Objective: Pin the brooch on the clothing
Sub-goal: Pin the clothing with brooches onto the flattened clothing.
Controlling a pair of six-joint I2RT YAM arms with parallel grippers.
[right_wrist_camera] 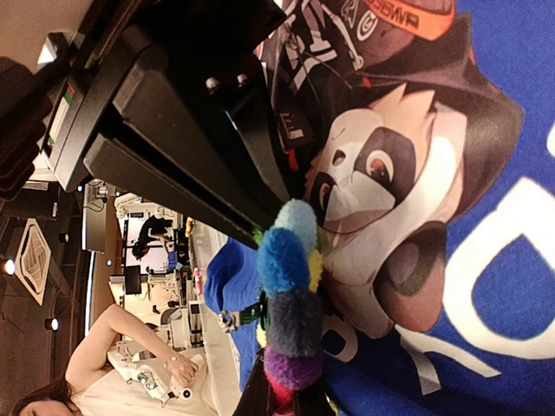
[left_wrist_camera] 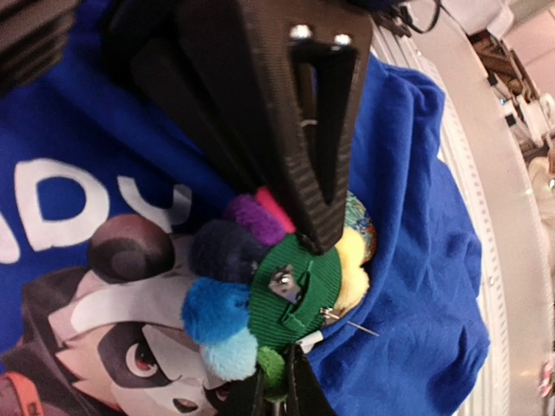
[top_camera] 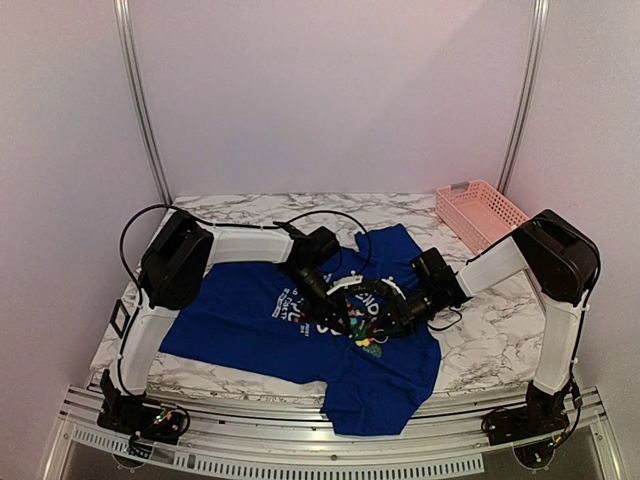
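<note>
The brooch (left_wrist_camera: 290, 290) hangs between the two arms, just over the print (left_wrist_camera: 130, 347) on the shirt (top_camera: 240, 320), which is spread on the counter (top_camera: 480, 340). The left end effector (left_wrist_camera: 317, 234) has its jaws drawn together on the green and light-blue edge of the flower. The right end effector (right_wrist_camera: 279, 215) is clamped on the opposite edge, by the pink and purple petals. So the brooch's long axis runs from one set of fingertips to the other, and neither arm is nearer: both are on it.

The left wrist view looks at the green backing, with the clasp in its middle. The pin (left_wrist_camera: 357, 327) stands open, its free end sticking out past the yellow petal toward plain blue cloth beside the print. Whether any petal touches the cloth I cannot tell.

The next move, as I judge it, turns on that needle: its tip must tilt down into the fabric, with one arm steadying and the other pushing along the pin's line
</note>
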